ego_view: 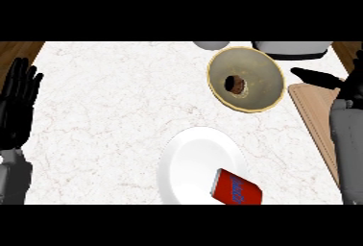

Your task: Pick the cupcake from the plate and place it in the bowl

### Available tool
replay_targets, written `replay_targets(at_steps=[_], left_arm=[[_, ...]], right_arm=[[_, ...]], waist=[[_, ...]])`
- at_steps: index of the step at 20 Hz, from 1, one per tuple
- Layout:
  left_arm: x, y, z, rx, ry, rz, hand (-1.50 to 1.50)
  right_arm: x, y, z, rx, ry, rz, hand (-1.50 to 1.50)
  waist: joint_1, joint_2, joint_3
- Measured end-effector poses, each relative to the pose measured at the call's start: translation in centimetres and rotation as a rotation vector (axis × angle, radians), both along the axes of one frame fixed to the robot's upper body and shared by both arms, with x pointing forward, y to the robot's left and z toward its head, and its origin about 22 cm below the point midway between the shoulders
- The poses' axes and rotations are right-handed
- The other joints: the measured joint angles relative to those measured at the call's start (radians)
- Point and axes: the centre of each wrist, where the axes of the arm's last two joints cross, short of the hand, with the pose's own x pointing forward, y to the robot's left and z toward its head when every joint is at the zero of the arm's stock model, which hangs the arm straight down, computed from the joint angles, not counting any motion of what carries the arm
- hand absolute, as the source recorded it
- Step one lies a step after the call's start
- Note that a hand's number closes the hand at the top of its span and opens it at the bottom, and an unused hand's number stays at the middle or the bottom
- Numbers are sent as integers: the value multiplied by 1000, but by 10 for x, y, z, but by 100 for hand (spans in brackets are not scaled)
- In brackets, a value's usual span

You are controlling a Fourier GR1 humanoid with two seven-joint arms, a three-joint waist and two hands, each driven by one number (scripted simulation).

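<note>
Head view, looking steeply down on a white marble-patterned table with dark wood floor showing at the far corners. At the far right sits a round olive-tan bowl with a pale yellow rim, and the small dark brown cupcake lies inside it, a little left of the bowl's middle. Nearer the lower edge, well apart from the bowl, is a round white plate; a red soda can with blue lettering rests on the plate's lower right part, overlapping its rim.

The left hand, black on a grey forearm, shows at the left edge, resting with its fingers straight and pointing up, holding nothing. The right hand shows at the right edge, just beside the bowl's right side; its fingers are stretched out toward the left, relaxed, with nothing held, and they do not appear to touch the bowl. Its grey forearm runs down along the right edge over a light wooden cutting board that lies along that side of the table.

At the far edge, behind the bowl, a white rounded appliance with a dark band is partly visible, and a small grey rounded object sits to its left.
</note>
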Motion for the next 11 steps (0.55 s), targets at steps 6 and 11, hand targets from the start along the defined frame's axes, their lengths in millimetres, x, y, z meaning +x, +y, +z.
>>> replay_targets(at_steps=[6,11], left_arm=[[-1,5,4,-2,-2,12,0],[3,10,4,-1,-6,4,0]], right_arm=[[-61,-66,-11,41,-70,-31,-150],[-109,-109,-20,71,-107,-24,-150]], waist=[[-9,-2,0],[-6,-1,0]])
